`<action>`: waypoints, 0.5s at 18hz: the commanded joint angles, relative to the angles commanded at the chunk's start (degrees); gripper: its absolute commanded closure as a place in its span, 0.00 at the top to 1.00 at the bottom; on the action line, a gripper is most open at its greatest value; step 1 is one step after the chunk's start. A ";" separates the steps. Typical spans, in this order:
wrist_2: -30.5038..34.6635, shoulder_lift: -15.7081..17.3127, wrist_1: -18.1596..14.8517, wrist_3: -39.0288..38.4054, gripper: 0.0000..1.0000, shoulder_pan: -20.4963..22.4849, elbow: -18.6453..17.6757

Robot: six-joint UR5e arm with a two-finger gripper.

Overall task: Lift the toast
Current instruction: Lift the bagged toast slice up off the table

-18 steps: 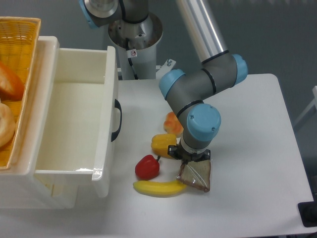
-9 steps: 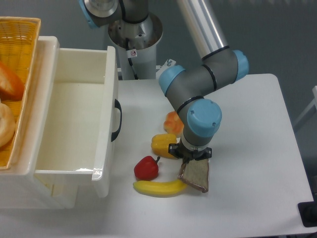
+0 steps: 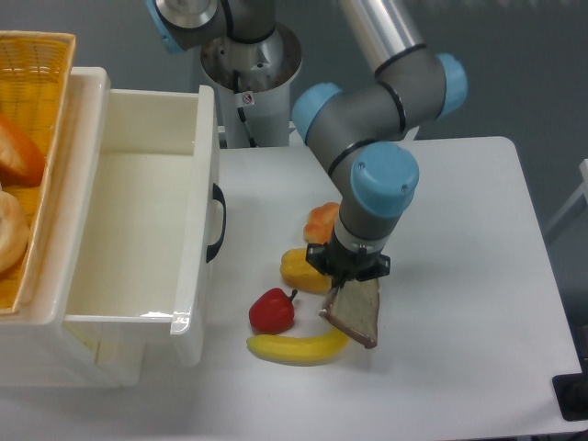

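Note:
The toast is a flat grey-brown slice with a dark brown crust, hanging tilted just right of the banana's end. My gripper is shut on the toast's upper edge, and the fingers show below the arm's blue wrist joint. The slice appears lifted off the white table, its lower corner low near the surface.
A yellow banana, a red apple-like fruit, a yellow pepper and an orange piece lie left of the gripper. A white open bin stands at the left, with a wicker basket holding bread rolls beyond it.
The gripper has risen with the toast, tilting the slice up from lying flat on the table. The arm's wrist moved slightly up and right. The red fruit shifted slightly left.

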 joint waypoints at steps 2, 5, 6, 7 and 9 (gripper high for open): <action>-0.53 1.41 -1.94 2.81 0.00 0.00 0.09; -0.36 1.94 -4.49 7.55 0.00 0.26 0.09; -0.36 2.03 -4.59 8.61 0.00 0.27 0.09; -0.36 2.64 -4.59 8.97 0.00 0.35 0.09; -0.36 3.00 -4.59 9.06 0.00 0.79 0.00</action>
